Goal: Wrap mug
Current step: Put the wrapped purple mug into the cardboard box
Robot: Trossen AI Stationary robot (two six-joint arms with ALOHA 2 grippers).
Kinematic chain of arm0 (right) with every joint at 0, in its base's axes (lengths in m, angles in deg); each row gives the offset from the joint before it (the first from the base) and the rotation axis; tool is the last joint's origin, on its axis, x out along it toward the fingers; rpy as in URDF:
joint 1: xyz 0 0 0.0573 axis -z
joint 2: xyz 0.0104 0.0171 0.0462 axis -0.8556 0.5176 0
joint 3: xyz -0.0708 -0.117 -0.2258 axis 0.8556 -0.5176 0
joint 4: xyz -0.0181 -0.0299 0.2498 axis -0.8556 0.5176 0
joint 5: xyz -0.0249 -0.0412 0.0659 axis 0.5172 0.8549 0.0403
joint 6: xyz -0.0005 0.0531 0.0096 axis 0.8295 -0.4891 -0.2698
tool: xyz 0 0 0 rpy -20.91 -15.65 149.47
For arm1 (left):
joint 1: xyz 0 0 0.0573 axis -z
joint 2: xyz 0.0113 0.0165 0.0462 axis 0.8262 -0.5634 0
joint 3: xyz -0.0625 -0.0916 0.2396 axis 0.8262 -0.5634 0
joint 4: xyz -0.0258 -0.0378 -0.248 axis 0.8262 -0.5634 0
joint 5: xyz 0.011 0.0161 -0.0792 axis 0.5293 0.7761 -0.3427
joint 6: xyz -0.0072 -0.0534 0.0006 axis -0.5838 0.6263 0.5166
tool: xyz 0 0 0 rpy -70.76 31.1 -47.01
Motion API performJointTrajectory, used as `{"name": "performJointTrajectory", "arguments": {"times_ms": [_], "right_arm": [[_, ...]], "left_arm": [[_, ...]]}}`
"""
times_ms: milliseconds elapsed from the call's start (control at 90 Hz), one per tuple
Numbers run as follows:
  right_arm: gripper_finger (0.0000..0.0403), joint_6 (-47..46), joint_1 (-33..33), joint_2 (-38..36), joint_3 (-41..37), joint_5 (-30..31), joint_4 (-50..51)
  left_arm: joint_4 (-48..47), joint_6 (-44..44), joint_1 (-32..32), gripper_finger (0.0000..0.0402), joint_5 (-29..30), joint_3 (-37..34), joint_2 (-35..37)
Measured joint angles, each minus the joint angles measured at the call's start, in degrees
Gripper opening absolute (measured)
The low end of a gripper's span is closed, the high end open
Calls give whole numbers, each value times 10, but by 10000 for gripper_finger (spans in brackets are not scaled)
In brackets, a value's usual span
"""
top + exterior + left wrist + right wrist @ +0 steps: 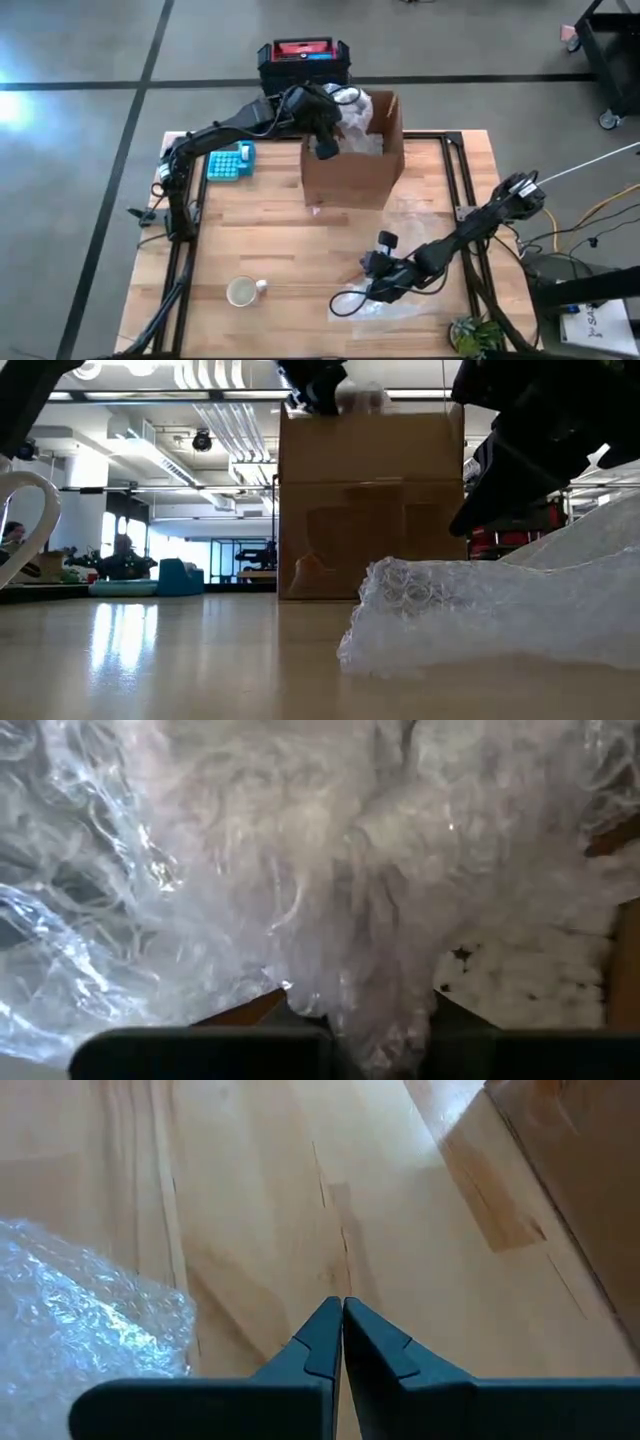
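Cardboard box [352, 150] is seen standing open near the far edge of the wooden tabletop [270, 240], with clear bubble wrap packed inside it. The left tool [326, 148] is held at the box's near-left rim; in the left wrist view a bunch of the box's wrap [330, 890] is pinched between its fingers, so it is closed on that wrap. The right tool [342, 1320] is lowered close over the tabletop near the front right, its two fingertips pressed together with nothing between them. A separate loose sheet of bubble wrap [385, 303] is spread flat on the tabletop just beside and partly under the right tool; the same sheet fills the right foreground of the low view [480, 610]. The mug [243, 291], white with its handle turned toward the right arm, is set upright at the front left of the tabletop, well apart from both tools and from the sheet. A teal tray-like item [230, 161] is noted left of the box, contents not legible. A red-topped dark case [303, 60] is noted on the floor beyond the tabletop.
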Motion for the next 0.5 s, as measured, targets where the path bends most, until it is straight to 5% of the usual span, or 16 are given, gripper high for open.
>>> {"name": "performJointTrajectory", "arguments": {"times_ms": [500], "right_arm": [[0,-5,0,0,-1,-1,0]], "left_arm": [[28,22,-14,11,-95,-189,-1]]}}
